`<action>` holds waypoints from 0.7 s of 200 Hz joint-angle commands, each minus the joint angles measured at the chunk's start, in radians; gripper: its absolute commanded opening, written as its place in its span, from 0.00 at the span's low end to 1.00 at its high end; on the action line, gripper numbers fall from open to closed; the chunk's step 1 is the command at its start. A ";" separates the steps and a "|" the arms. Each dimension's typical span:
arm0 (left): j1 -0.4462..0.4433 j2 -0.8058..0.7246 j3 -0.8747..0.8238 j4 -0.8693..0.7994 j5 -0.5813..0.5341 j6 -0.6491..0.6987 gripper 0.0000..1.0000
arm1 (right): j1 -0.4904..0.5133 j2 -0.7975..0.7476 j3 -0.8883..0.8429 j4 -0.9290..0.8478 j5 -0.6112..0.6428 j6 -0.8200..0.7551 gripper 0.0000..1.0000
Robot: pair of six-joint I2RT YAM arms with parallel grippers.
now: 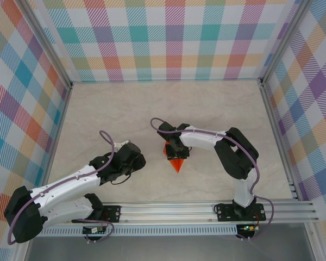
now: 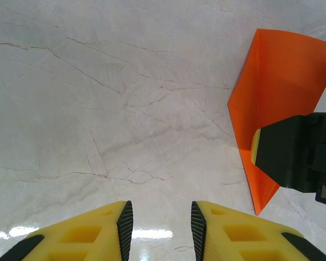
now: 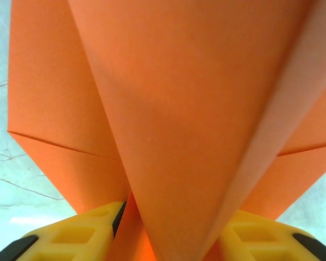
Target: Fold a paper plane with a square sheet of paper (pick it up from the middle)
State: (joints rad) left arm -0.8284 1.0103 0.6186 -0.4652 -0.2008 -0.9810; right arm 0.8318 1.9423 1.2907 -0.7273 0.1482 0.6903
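You have the folded sheet of paper [image 1: 177, 162] lying on the table [image 1: 206, 109] near its middle, its pointed end toward the arm bases. The right gripper [image 1: 175, 150] sits directly over the sheet's far end, and in the right wrist view the paper [image 3: 168, 125] rises between its fingers [image 3: 70, 236]. The left gripper [image 1: 131, 159] is to the left of the sheet, apart from it, above bare table [image 2: 98, 109].

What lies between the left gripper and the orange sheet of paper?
Only bare marble tabletop separates the left gripper from the orange sheet of paper, as the left wrist view shows.
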 commanded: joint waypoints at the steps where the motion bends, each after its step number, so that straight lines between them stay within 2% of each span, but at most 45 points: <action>1: 0.016 -0.007 0.002 -0.019 -0.010 -0.008 0.36 | -0.009 0.051 0.028 -0.044 0.038 -0.007 0.35; 32: 0.021 -0.006 0.005 -0.023 -0.011 -0.004 0.37 | -0.043 0.049 0.073 -0.049 0.037 -0.033 0.33; 61: 0.024 -0.004 0.006 -0.023 -0.007 -0.001 0.37 | -0.079 0.080 0.111 -0.046 0.024 -0.056 0.25; 140: 0.030 -0.027 0.001 -0.052 -0.025 0.003 0.37 | -0.094 0.134 0.153 -0.023 -0.040 -0.019 0.26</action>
State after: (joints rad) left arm -0.8185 1.0084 0.6186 -0.4755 -0.2031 -0.9802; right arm 0.7391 2.0418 1.4425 -0.7647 0.1513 0.6495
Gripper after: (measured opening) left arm 0.365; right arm 0.257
